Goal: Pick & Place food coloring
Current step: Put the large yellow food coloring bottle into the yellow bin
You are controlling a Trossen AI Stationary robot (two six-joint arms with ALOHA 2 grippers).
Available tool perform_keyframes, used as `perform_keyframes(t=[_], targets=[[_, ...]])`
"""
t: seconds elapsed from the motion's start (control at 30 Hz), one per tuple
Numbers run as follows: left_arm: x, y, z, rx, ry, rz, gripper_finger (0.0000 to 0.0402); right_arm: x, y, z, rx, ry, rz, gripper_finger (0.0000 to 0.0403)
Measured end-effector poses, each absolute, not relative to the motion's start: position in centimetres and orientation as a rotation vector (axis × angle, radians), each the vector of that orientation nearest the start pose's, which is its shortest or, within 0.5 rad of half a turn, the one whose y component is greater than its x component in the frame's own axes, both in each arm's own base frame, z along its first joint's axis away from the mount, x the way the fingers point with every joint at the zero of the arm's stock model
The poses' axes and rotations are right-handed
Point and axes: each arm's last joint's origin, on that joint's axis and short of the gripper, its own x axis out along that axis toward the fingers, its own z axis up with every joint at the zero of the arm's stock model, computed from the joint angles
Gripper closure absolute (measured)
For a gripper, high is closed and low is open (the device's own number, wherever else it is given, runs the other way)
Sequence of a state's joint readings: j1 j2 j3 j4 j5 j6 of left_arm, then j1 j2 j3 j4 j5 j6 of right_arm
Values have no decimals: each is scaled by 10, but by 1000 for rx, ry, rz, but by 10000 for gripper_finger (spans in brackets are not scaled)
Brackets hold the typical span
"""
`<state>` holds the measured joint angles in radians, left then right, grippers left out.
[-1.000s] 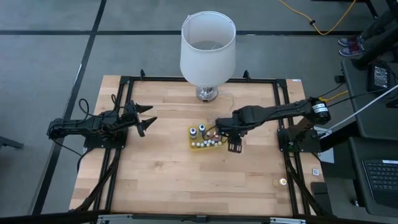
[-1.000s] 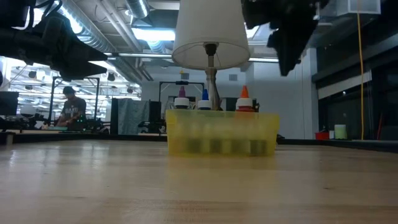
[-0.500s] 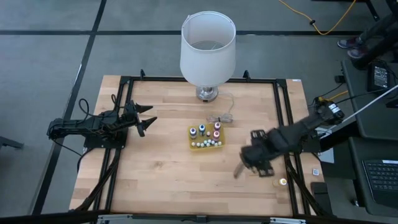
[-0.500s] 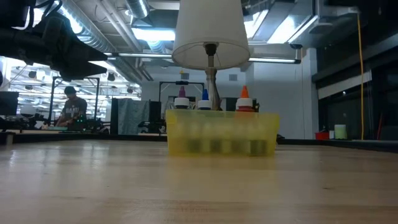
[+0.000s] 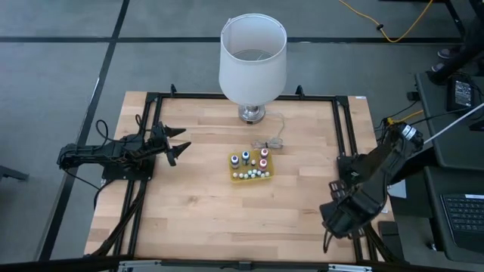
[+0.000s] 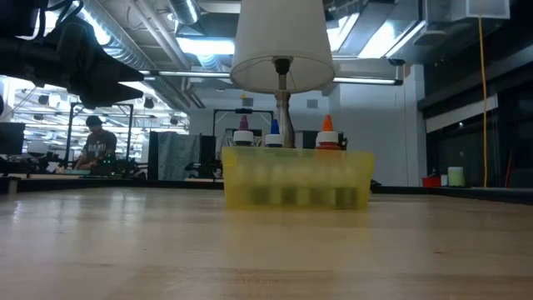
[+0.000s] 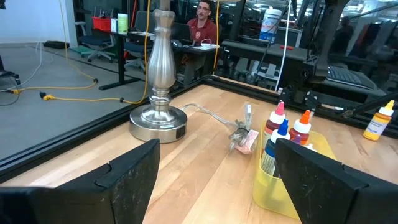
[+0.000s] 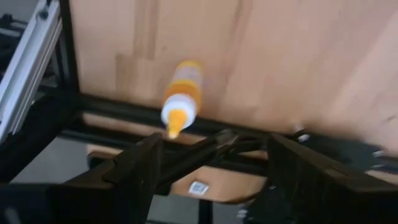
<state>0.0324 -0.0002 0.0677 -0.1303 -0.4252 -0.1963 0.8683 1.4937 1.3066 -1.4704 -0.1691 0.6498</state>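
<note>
We note wood table (image 5: 204, 211), lamp (image 5: 252, 57); left gripper (image 5: 175, 143) and right gripper (image 8: 214, 163) both released, empty.

So the food coloring bottles (image 5: 250, 166) are mostly all packed upright in the little yellow tray (image 5: 236, 177), which sits in front of the lamp base (image 5: 252, 114), a bit toward the near edge from it. Taller ones stand at the back of the tray with blue, red and orange tips, and a row of tiny white-capped ones sits along the front. One stray orange-yellow bottle (image 8: 181, 94) isn't in the tray at all: it's standing upright on the wood, well away from the lamp, right by the black frame rail (image 8: 112, 109), nozzle pointing up.
</note>
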Motion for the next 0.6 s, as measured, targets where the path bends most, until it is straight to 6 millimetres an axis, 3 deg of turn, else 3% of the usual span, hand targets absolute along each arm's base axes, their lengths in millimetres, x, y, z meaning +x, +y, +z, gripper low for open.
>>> perform_keyframes(t=[0.37,0.6], targets=[[90,15,174,-181,16,462,90,132,207,244,-23,1820,249,114],[90,15,174,-181,16,462,91,127,206,223,-26,1814,234,114]])
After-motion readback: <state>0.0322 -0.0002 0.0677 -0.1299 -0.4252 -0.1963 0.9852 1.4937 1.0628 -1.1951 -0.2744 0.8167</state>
